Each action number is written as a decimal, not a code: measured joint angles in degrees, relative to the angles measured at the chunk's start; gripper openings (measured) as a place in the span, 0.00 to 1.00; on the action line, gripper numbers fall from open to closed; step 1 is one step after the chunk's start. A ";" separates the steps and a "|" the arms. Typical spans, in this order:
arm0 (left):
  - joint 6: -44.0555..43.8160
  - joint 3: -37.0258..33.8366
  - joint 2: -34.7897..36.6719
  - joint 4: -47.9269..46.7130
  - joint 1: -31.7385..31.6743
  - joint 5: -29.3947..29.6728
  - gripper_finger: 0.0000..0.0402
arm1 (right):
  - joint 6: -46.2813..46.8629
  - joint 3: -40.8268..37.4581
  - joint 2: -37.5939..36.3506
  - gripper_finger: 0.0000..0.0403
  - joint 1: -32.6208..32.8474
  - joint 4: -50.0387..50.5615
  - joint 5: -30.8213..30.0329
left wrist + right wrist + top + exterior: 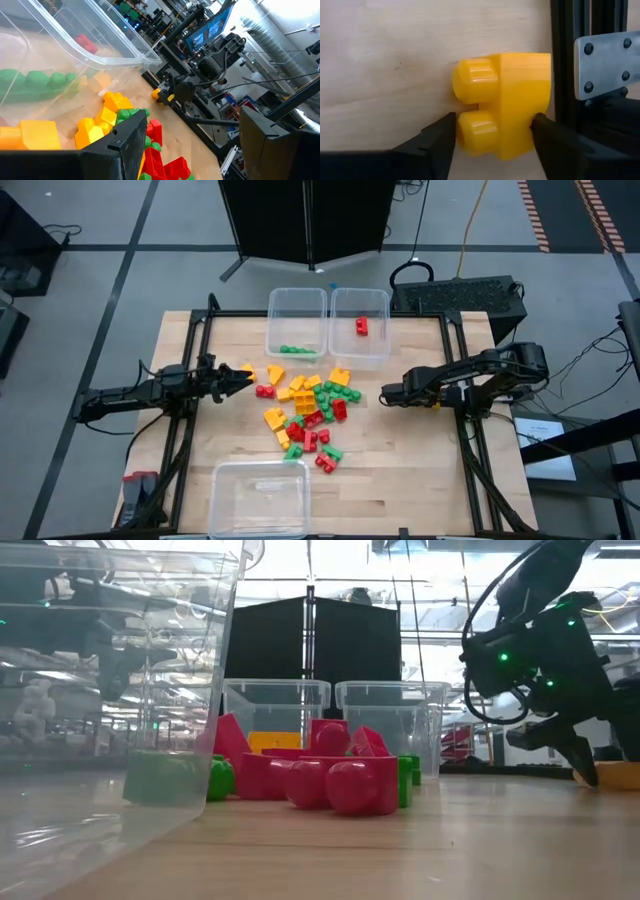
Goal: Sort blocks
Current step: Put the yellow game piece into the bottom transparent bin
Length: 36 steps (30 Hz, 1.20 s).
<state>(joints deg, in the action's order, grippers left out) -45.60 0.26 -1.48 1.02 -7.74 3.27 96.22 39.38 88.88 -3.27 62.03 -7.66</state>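
Observation:
The blocks (310, 415), red, green and yellow, lie in a loose pile on the middle of the wooden table. One yellow block (505, 107) lies apart on its side by the black rail at the table's right edge, with my right gripper (495, 135) closing around it, slanting down. In the high view that gripper (437, 406) is at the right edge. My left gripper (240, 380) waits open and level at the pile's left side. Green blocks (298, 351) lie in the far left tub, a red block (361, 326) in the far right tub. My right gripper is closing on the yellow block between its two fingers. One finger (442, 132) is at the end of a stud (470, 132); the other (547, 132) is against the block's underside (532, 112). The fingers come steeply from above. The block lies on the table with its studs pointing sideways.
Two clear tubs (297, 305) (360, 360) stand side by side at the far edge, and a third (258, 498) at the near edge. A black frame rail (570, 50) runs right beside the lone yellow block. Bare wood lies between the pile and the right edge.

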 joint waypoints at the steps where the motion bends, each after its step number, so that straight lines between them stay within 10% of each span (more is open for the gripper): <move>1: 0.00 0.01 0.00 -0.01 0.00 0.00 0.52 | -0.91 0.54 0.06 0.53 0.00 0.27 0.30; 17: -0.47 0.00 0.00 -0.02 -0.01 0.00 0.52 | -17.79 15.66 0.26 0.25 4.56 -11.94 -2.39; 23: -0.48 0.01 0.00 -0.02 0.00 0.00 0.52 | -24.95 24.66 0.18 0.23 5.25 -2.11 -8.01; 36: -0.47 0.01 0.00 -0.02 -0.01 -0.17 0.52 | -59.58 26.66 2.41 0.51 5.27 -9.93 0.52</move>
<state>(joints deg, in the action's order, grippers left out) -46.07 0.27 -1.48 0.99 -7.75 3.10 36.64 66.04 91.29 2.00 52.10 -7.14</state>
